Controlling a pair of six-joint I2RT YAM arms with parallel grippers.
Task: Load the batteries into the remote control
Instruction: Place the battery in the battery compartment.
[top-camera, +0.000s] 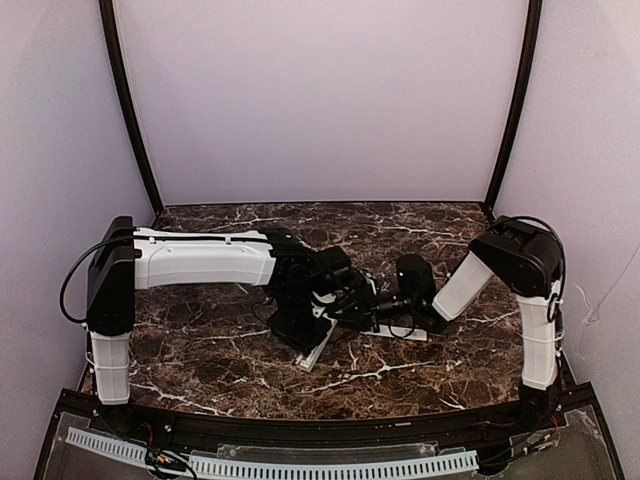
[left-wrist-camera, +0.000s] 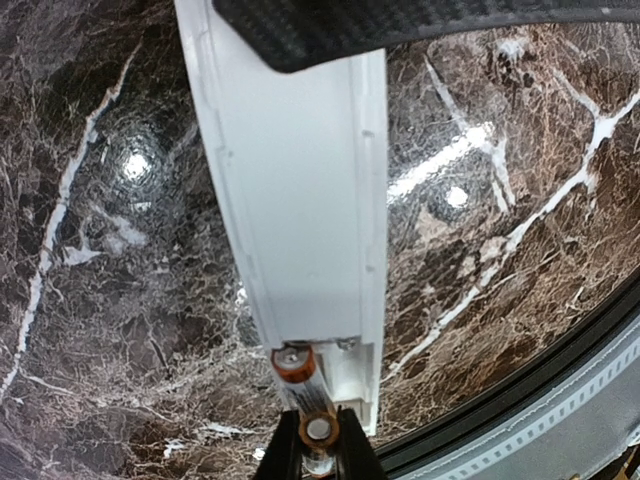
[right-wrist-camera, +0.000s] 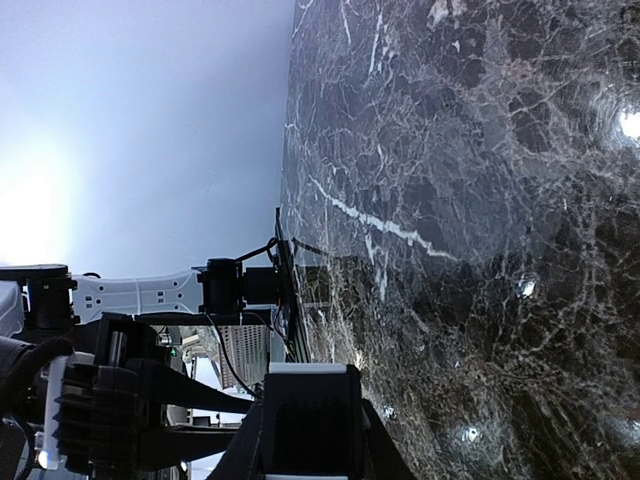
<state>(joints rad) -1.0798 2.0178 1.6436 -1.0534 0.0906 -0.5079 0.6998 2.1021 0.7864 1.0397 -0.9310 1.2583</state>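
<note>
Left wrist view: left gripper (left-wrist-camera: 318, 455) jaws clamped on one battery (left-wrist-camera: 318, 430) at the remote control (left-wrist-camera: 300, 200)'s open end — a second battery (left-wrist-camera: 295, 362) sits inside its bay. Right gripper (right-wrist-camera: 310, 432) jaws are clamped on the remote control's far end, above the table (left-wrist-camera: 120, 300).

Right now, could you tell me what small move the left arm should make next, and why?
Probably lower the left gripper slightly: its jaws pinch the held battery at the remote control's open end, just behind the seated battery already lying in the bay.
</note>
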